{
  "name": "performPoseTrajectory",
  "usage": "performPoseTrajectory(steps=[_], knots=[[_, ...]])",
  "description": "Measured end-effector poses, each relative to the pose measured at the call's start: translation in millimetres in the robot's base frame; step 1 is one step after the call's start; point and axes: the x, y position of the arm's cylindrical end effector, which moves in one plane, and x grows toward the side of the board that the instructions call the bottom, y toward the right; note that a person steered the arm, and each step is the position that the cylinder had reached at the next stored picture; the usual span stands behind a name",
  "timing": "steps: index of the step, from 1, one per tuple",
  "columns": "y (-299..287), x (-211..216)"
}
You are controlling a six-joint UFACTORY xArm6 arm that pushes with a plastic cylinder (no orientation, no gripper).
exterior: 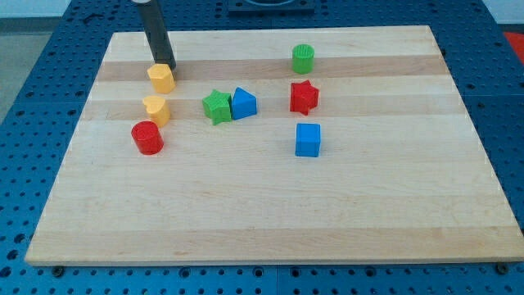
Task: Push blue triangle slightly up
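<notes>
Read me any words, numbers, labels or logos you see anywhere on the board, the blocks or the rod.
None: there is no readable text in this view.
The wooden board shows only plain grain.
The blocks, including the blue triangle, green star and blue cube, carry no marks.
The dark rod ending in my tip, just above the upper yellow block, bears no label.

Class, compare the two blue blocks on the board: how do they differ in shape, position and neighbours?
The blue triangle is wedge-shaped; the blue cube is square-faced. The blue triangle sits nearer the view's top and left; the blue cube lies lower and to the right. The blue triangle touches the green star; the blue cube stands alone. Both share the colour, and my tip is away from both, by the upper yellow block.
</notes>
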Motion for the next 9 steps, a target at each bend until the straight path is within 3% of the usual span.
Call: performPoseTrajectory(steps=[2,4,6,9], knots=[[-1,1],[-43,-4],[26,-23],[170,24]])
